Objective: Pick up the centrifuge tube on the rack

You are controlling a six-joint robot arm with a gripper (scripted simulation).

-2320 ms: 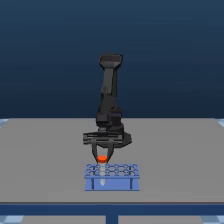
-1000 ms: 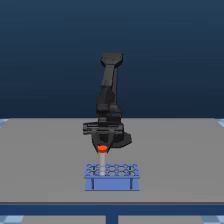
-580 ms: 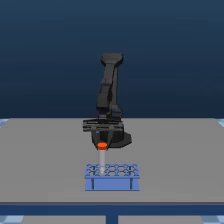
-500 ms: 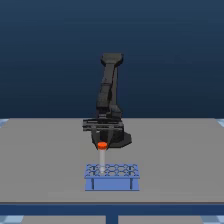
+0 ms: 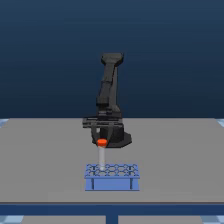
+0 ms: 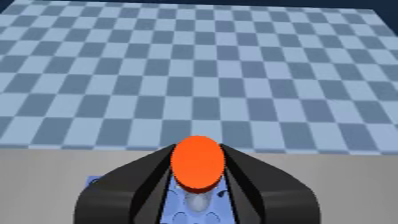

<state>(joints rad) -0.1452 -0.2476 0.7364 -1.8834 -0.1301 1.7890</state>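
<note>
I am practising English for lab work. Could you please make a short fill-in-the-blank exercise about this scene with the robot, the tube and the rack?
1. The cap of the centrifuge tube is coloured ____.
2. The rack standing on the grey table is coloured ____.
3. The gripper is shut on the tube's ____.
4. In the exterior view, the tube hangs over the rack's ____ end.

Missing words: orange-red; blue; cap; left
</note>
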